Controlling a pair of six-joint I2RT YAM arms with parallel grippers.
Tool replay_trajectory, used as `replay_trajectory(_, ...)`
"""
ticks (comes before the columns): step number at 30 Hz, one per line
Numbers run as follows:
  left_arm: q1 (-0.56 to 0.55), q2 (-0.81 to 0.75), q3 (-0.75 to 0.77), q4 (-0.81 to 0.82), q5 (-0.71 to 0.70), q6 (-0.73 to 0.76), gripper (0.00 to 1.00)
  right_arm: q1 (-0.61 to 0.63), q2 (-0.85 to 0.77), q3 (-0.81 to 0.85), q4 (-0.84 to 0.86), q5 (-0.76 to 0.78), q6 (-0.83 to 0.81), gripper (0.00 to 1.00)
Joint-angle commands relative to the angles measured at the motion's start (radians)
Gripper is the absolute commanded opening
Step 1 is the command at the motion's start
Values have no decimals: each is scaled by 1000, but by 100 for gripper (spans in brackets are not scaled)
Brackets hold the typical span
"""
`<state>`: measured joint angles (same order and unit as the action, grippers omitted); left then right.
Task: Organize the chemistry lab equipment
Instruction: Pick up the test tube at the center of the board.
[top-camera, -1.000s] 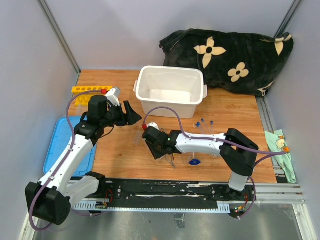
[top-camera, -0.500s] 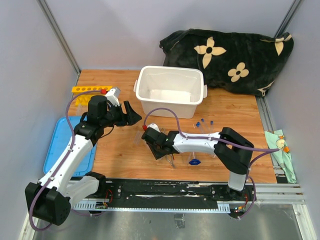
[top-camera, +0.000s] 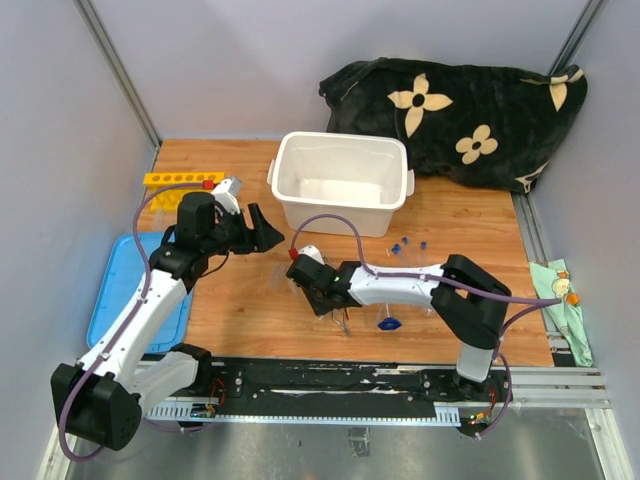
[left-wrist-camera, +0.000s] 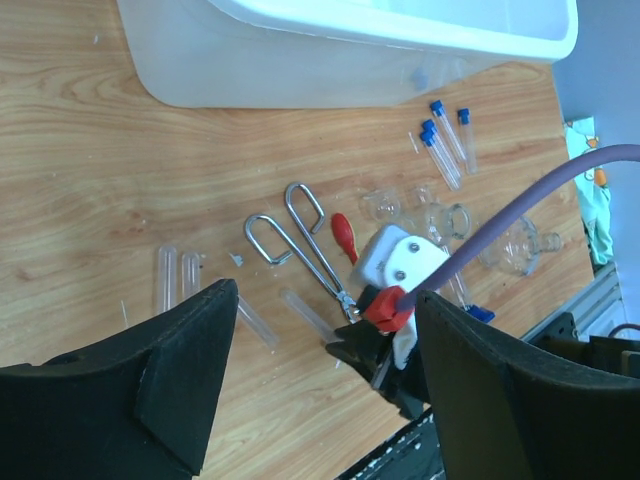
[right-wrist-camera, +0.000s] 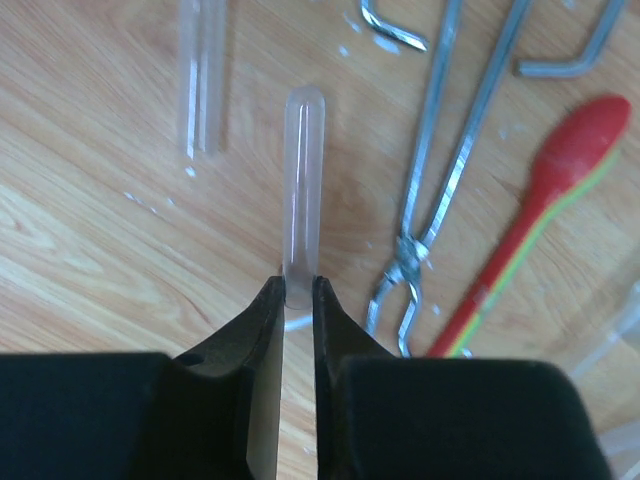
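Note:
My right gripper is shut on the end of a clear glass tube that lies low over the wood. Metal tweezers and the thin red-orange tool lie just right of it. Two more clear tubes lie to the left. My left gripper is open and empty, held above the table; below it show the tweezers, the blue-capped tubes, small beakers and a flask. The yellow rack stands at the far left. The blue-based glass piece is near the front.
The white bin stands at the back middle, the black flowered blanket behind it to the right. The blue lid lies on the left edge of the wooden board. A green cloth lies at the right edge.
My right gripper has shifted slightly to the right, still low over the tubes. The left arm has not moved.

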<state>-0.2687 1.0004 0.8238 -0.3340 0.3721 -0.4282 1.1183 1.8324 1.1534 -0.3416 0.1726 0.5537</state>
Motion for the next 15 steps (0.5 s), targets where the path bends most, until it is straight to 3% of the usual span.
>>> replay_trajectory(1,5,3,-17,43,56,-22,76,-4,-134,-80,-21,93,24,1)
replay_trajectory(6,5,1,-48,133,172,-98,77,13,-348,-251,124,130,14,1)
replay_trajectory(10,5,-6,-111,254,280,-205,88,42,-501,-343,236,130,-2,1)
replay_trajectory(14,5,-4,-176,372,354,-296,87,111,-549,-334,230,230,-59,0)
replay_trajectory(15,5,-1,-186,388,362,-307,82,126,-549,-324,233,245,-72,1)
